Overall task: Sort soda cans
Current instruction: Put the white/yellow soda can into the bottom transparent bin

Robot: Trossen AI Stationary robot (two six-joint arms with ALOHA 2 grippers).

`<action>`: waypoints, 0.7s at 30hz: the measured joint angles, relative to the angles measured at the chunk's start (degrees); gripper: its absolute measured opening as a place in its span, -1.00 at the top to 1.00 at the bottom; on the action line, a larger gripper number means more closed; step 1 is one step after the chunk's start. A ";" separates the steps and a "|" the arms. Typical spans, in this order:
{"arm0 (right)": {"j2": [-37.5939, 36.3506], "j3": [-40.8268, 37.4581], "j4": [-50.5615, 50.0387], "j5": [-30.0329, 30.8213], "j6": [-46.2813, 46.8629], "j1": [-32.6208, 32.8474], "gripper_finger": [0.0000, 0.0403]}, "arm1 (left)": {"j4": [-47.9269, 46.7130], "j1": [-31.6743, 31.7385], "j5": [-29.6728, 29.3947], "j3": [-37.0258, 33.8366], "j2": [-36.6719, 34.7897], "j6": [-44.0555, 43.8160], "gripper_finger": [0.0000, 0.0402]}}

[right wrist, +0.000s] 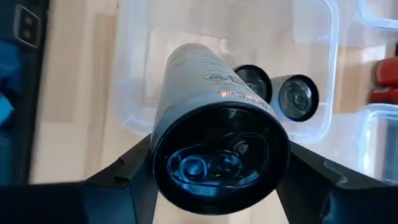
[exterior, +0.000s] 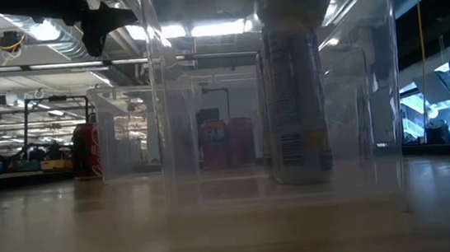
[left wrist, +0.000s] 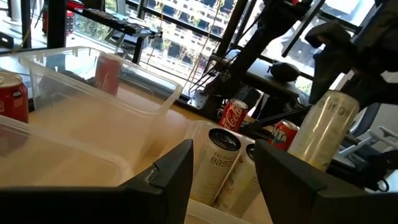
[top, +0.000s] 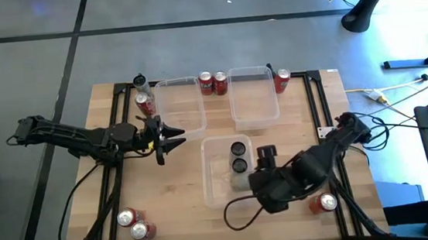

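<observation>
My right gripper (top: 243, 181) is shut on a pale grey soda can (right wrist: 217, 112) with a dark top, over the near clear bin (top: 214, 194). Two more dark-topped cans (top: 238, 156) stand upright in that bin's far end. My left gripper (top: 171, 139) is open and hovers beside the far left bin (top: 180, 111), touching nothing. In the left wrist view it looks toward the two binned cans (left wrist: 221, 163). Red cans stand on the table: two (top: 213, 83) between the far bins, one (top: 281, 81) at the far right, and others at the corners. My right gripper pinches the grey can between its two fingers (right wrist: 134, 171), one on each side of the body near its dark top end (right wrist: 221, 155). The fingers come slanting down from the near right and run along the can. The can is tilted (left wrist: 323, 130), its lower end still up above the near bin.
Two clear bins (top: 253, 95) sit side by side at the far edge, both without cans. Two red cans (top: 134, 224) stand at the near left corner, one (top: 324, 202) at the near right, and two cans (top: 143, 95) at the far left. A black frame (top: 317, 103) edges the table.
</observation>
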 joint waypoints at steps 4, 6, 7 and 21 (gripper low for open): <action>1.33 0.00 0.34 -1.30 -1.83 -1.37 -0.20 | 0.00 0.00 0.00 0.00 0.00 0.00 0.19; 1.76 -0.01 0.40 -2.02 -2.81 -1.96 -0.20 | 0.01 0.00 -0.02 0.00 -0.02 0.00 0.19; 1.79 -0.20 0.49 -2.17 -3.02 -2.09 -0.20 | -0.08 0.00 -0.02 0.00 0.00 0.00 0.19; 2.11 -10.40 5.70 -7.50 -4.99 -4.87 -0.20 | -1.04 0.00 -0.07 0.00 0.11 -0.44 0.19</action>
